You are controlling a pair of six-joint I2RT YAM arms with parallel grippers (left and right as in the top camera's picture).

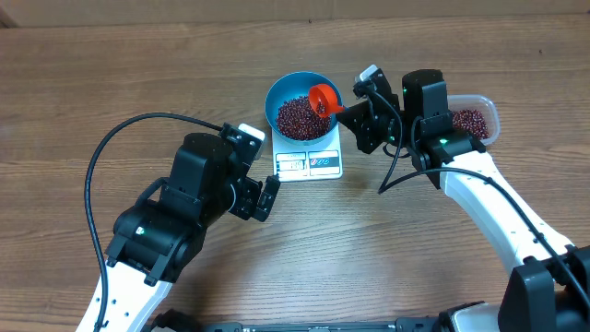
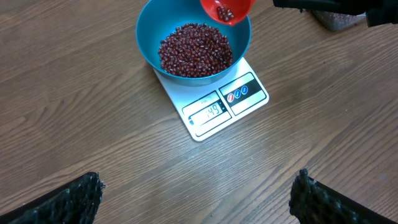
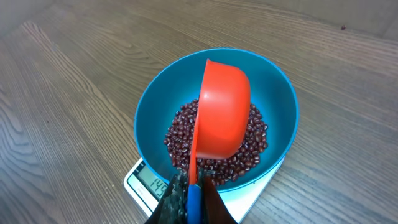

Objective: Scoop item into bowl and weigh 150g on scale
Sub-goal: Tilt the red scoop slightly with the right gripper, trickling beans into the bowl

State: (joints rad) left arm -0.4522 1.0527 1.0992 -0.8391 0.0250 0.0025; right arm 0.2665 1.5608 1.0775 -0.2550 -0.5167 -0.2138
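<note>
The blue bowl (image 1: 269, 103) stands on the white scale (image 1: 323, 164) and holds a heap of dark red beans (image 1: 297, 118). My right gripper (image 1: 356, 114) is shut on the blue handle of an orange-red scoop (image 1: 323, 97), which is tilted over the bowl's right side. The right wrist view shows the scoop (image 3: 221, 112) from behind above the beans (image 3: 180, 134), with the gripper (image 3: 193, 202) clamped on its handle. A few beans lie in the scoop (image 2: 227, 9). The scale (image 2: 249, 93) display reads 149. My left gripper (image 2: 199, 196) hangs open over bare table in front of the scale.
A clear plastic container (image 1: 475, 120) with more beans sits at the right, behind the right arm. The left arm (image 1: 184, 203) lies at the front left, its black cable arcing over the wooden table (image 1: 111, 83).
</note>
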